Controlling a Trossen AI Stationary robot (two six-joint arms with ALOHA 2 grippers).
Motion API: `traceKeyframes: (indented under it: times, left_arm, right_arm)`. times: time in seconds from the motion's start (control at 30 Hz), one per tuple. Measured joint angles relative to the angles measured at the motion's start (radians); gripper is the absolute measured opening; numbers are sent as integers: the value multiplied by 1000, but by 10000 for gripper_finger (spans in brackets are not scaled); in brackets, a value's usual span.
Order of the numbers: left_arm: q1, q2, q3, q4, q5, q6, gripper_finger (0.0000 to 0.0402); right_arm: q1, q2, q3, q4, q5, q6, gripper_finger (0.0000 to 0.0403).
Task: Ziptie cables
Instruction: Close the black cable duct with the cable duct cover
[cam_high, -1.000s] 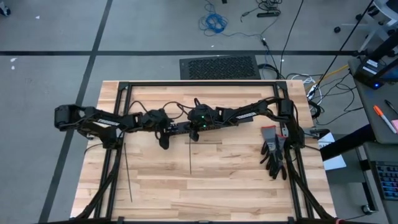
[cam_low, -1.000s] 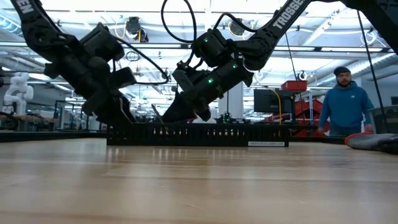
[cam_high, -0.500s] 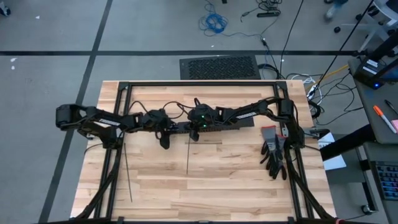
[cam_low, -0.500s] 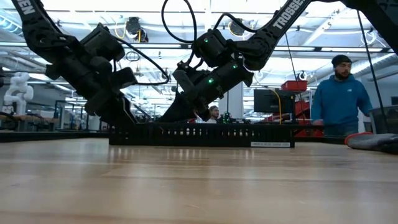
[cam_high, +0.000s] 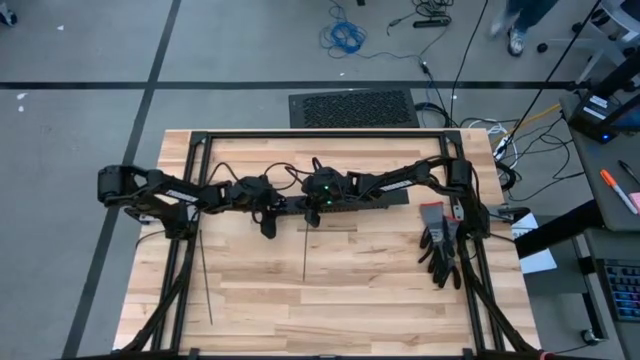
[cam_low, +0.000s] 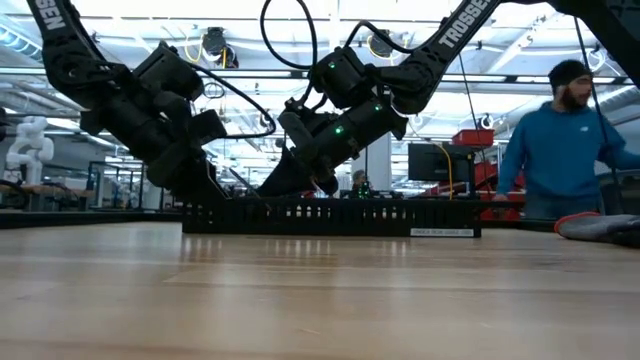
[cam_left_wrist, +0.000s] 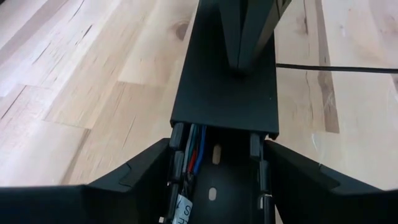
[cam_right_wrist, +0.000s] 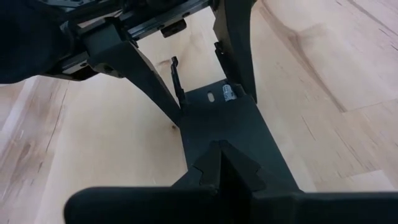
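A long black slotted duct (cam_low: 330, 215) lies across the middle of the table. A flat black cover (cam_left_wrist: 224, 93) sits on top of it. At its uncovered left end the cables (cam_left_wrist: 194, 149), thin blue, red and dark wires, lie inside. My left gripper (cam_left_wrist: 216, 186) straddles that end. My right gripper (cam_right_wrist: 224, 163) is shut and rests on the cover further along. Two zipties, thin dark strips, lie flat on the wood: one (cam_high: 303, 255) just in front of the duct, one (cam_high: 206, 275) at the left. My left gripper holds the duct's left end, one finger (cam_left_wrist: 143, 174) against each slotted side wall (cam_left_wrist: 177, 155). It slants down from the table's left, fingers along the duct. The duct lies flat on the table. My right gripper presses its shut fingertips (cam_right_wrist: 214, 168) down on the cover's top (cam_right_wrist: 224, 124), slanting down from the table's right.
Dark gloves (cam_high: 440, 250) lie at the table's right side. A black frame (cam_high: 300, 135) runs round the table. Bare wood lies in front of the duct. A person in a blue top (cam_low: 560, 160) stands beyond the far right of the table.
The duct has slid a little toward the table's right edge, staying flat on the table. My left arm has leaned in after it, toward the duct. The person in the background has walked to the right.
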Motion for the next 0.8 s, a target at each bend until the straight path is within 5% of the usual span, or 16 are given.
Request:
traceKeyframes:
  times: [0.8]
  left_arm:
    - [-45,52,8,65,-8,0,197]
  right_arm:
    - [-5,2,0,28,-5,-8,0]
